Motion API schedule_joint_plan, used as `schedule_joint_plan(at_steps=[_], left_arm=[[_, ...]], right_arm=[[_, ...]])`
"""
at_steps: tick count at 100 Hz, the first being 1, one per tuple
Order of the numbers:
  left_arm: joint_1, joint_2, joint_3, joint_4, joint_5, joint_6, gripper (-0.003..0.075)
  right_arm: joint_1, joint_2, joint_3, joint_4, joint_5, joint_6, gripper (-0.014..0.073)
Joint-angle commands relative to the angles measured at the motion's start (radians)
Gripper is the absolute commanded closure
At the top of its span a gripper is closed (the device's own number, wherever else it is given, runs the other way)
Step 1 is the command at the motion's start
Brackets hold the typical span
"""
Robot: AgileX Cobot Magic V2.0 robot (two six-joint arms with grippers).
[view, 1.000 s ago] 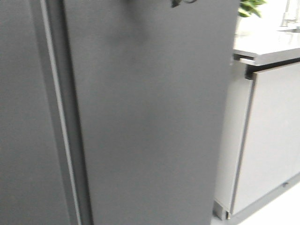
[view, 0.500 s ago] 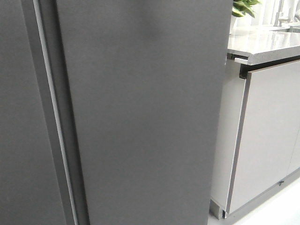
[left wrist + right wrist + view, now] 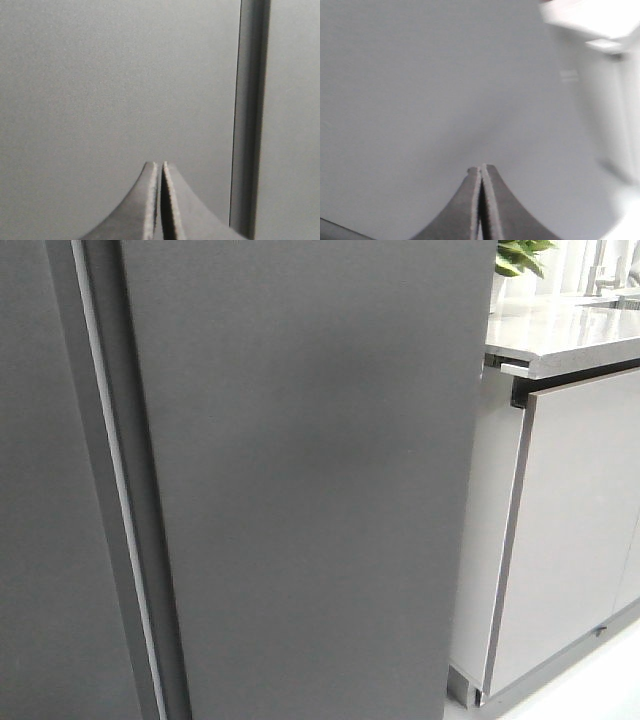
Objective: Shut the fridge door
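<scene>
Kitchen bkgd: glossy light grey cabinet front [image 3: 575,530] sitting at 3 o'clock w/ a pale countertop [image 3: 560,335] over it, and a green plant [image 3: 520,255] peeking in at 1 o'clock. Dominating the front view, the fridge door [image 3: 310,490] is standing as a tall matte dark grey slab from center out to 9 o'clock, w/ the second dark grey door [image 3: 45,540] beside it past a thin vertical seam [image 3: 115,490]. No white inner face is showing, so I'm judging it shut or nearly so.

My left gripper [image 3: 160,167] is pointing at grey panel near the seam, its fingers pressed together on nothing. My right gripper [image 3: 481,170] is doing likewise, fingers together, empty, facing plain door.

Handling, my guess: door is heavy, rigid, smooth; no handle showing, so I'm favoring a flat push w/ closed tips near the free edge, not a grasp.

No brand, label or writing is reading anywhere.
</scene>
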Motion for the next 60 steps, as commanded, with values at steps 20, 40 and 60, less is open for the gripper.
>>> schedule_joint_plan(at_steps=[20, 40, 60], left_arm=[[-0.007, -0.011, 0.035, -0.004, -0.075, -0.004, 0.0740], [-0.007, -0.011, 0.035, -0.004, -0.075, -0.004, 0.0740], [-0.007, -0.011, 0.035, -0.004, -0.075, -0.004, 0.0740]], right_arm=[[-0.056, -0.398, 0.396, -0.190, -0.248, -0.001, 0.0639], [-0.099, -0.647, 0.660, -0.193, -0.315, -0.001, 0.0639], [-0.110, -0.911, 0.902, -0.195, -0.358, -0.001, 0.0639]])
